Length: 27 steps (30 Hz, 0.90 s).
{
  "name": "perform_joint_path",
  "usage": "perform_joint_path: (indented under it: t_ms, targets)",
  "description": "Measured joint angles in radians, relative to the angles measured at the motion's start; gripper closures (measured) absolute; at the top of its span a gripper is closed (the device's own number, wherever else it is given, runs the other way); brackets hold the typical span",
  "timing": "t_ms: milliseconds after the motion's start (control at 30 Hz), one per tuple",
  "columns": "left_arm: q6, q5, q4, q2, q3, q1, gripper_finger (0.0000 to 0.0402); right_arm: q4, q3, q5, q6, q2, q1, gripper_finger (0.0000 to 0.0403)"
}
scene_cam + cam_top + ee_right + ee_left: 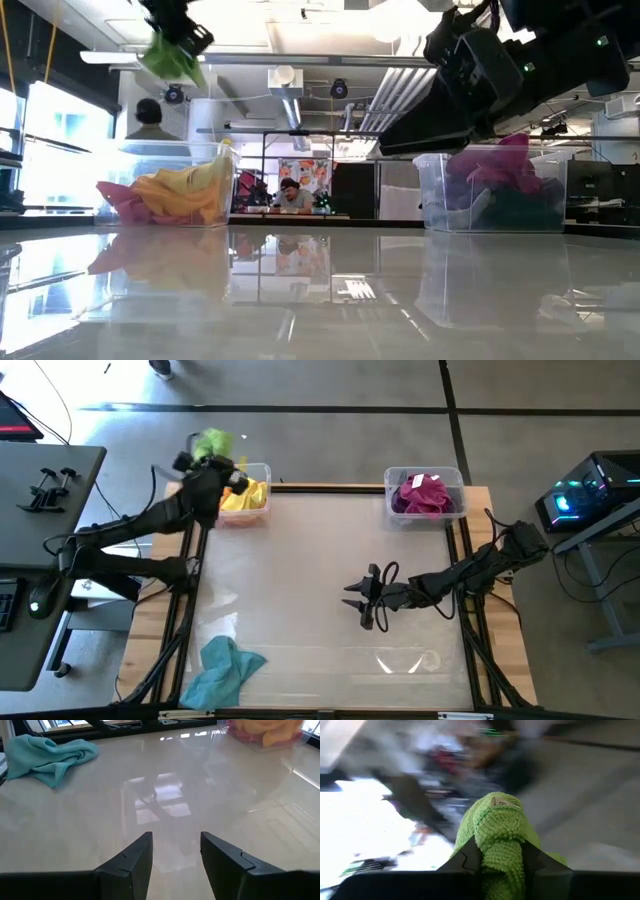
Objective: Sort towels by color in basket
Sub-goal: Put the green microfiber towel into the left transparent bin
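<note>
My left gripper (205,452) is raised near the table's far left corner, shut on a lime green towel (212,442), just beyond the left clear basket (262,470) that holds yellow, orange and pink towels (245,495). The right clear basket (392,482) holds magenta, purple and darker towels (424,494). A teal towel (222,668) lies crumpled on the table near its near left corner. My right gripper (364,602) hovers open over the middle of the table, fingers pointing toward the left edge. My left gripper pinches a bunched fold of the lime green towel (502,851) between its two fingers (469,857). The towel is lifted clear of the table and the basket, its loose end (172,60) hanging below the fingers.
Both baskets stand on the table's far edge, with bare tabletop (320,560) between them and in front of them. Black frame rails (190,610) run along the left and right sides of the table. A person sits in the room far behind (290,195).
</note>
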Motion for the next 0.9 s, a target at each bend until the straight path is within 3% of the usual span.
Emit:
perform_joint_path:
  t_ms: [67,133,233,367,533,700,900]
  targets:
    - [-0.281,0.268,-0.285,0.032,0.067,0.071,0.0355,0.000,0.000,0.000,0.005,0.000,0.000,0.0242]
    - [-0.455,0.462,-0.441,0.078,0.109,0.156,0.0355,0.000,0.000,0.000,0.001,0.000,0.000,0.0242]
    - [-0.527,0.568,-0.528,0.145,0.126,0.249,0.0355,0.000,0.000,0.000,-0.003,0.000,0.000,0.0242]
    - [-0.517,0.811,-0.554,0.233,0.126,0.380,0.0355,0.000,0.000,0.007,-0.006,0.000,0.000,0.0242]
    - [-0.517,0.888,-0.597,0.350,0.126,0.516,0.0355,0.000,0.000,0.006,-0.006,0.000,0.000,0.0242]
    - [-0.463,1.050,-0.627,0.440,0.126,0.585,0.0355,0.000,0.000,0.007,-0.009,0.000,0.000,0.0242]
    - [-0.427,1.051,-0.625,0.460,0.126,0.601,0.0316,-0.001,0.000,0.011,0.006,0.000,0.000,0.0242]
